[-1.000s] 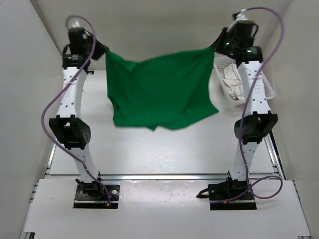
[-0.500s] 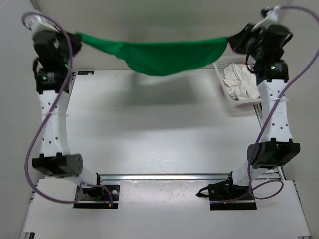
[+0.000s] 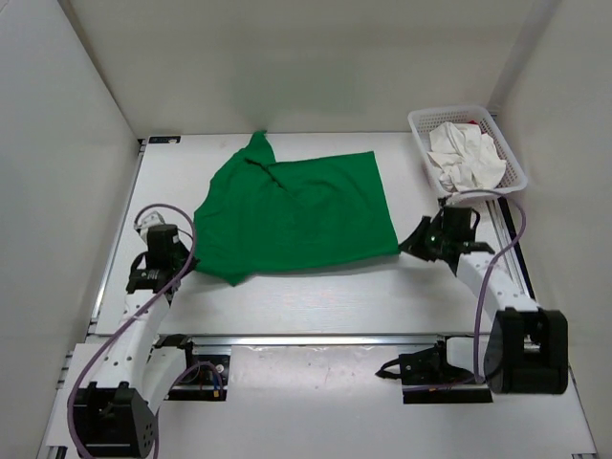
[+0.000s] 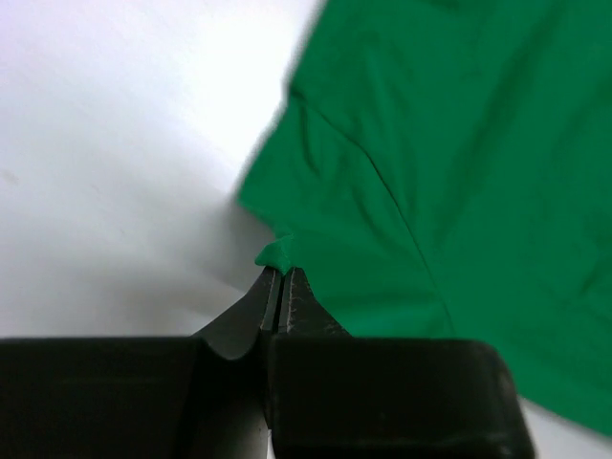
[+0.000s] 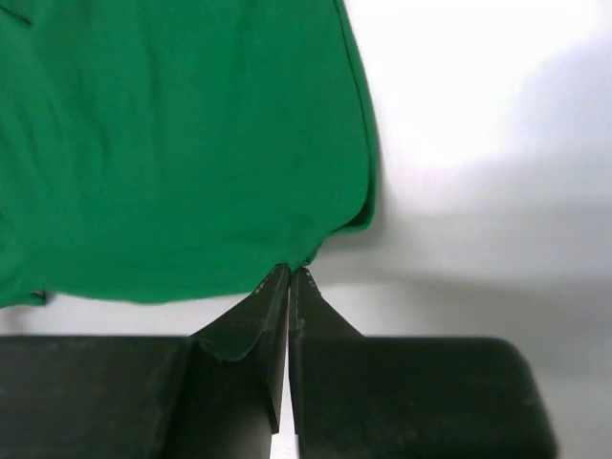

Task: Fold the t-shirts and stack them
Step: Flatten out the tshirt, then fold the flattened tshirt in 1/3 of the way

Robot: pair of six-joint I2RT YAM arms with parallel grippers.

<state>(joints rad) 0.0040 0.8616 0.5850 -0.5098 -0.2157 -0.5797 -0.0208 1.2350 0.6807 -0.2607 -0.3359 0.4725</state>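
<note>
Spreading the green t-shirt (image 3: 296,215) flat on the table (image 3: 316,301) looked like the step in hand. It lay opened out mid-table, with one sleeve rucked up at the far edge. The left gripper (image 4: 279,273) was clamped on a small nub of the near left corner. The right gripper (image 5: 289,271) was closed with its tips at the near right hem, though whether any cloth was caught there could not be told. Good practice would be to let go low without dragging the corners, then smooth that far sleeve before any fold. The white t-shirt (image 3: 464,158) sat crumpled in the basket (image 3: 421,124), well apart.
</note>
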